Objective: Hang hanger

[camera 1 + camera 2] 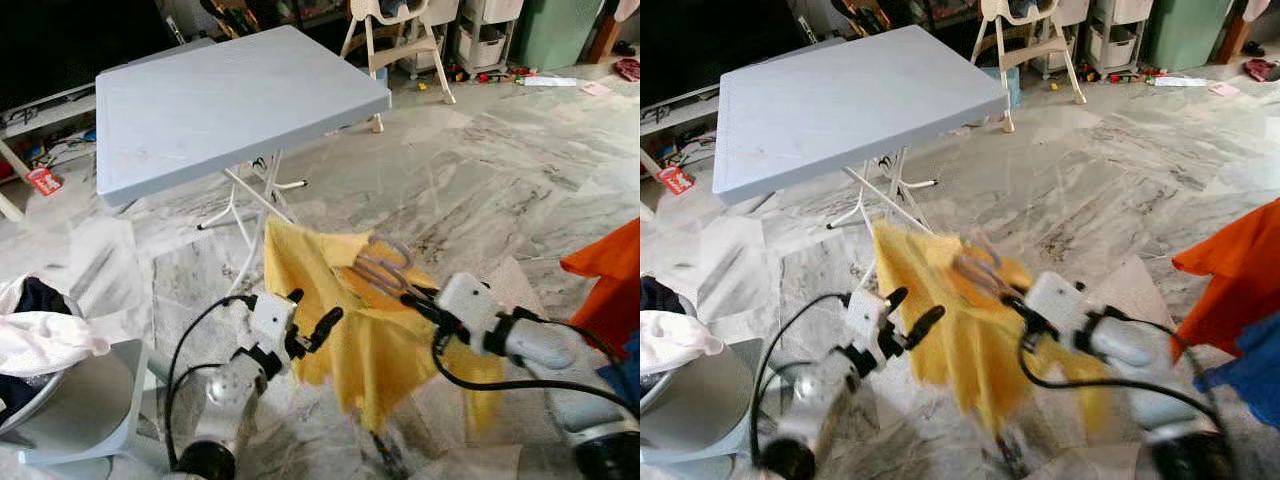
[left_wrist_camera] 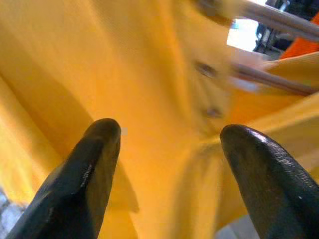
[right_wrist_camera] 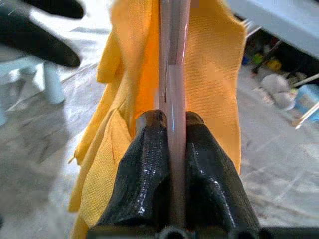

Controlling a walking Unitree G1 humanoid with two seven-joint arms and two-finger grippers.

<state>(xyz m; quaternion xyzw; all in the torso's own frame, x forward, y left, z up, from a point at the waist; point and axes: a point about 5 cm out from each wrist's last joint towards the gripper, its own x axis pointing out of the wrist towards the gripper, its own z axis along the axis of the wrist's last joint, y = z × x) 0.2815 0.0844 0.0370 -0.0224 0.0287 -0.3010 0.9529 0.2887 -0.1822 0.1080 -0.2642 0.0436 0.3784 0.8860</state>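
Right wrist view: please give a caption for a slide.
Right gripper shut on a pale hanger draped with a yellow garment.

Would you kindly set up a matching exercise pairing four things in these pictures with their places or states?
Things:
1. right gripper
2. left gripper
3. yellow cloth garment
4. grey square folding table

States:
A. stands on the marble floor beyond the garment
B. jaws open, beside the yellow fabric
C. jaws shut on the thin grey hanger
D. draped over the hanger, hanging down

Pairs: 1-C, 2-B, 3-D, 4-A
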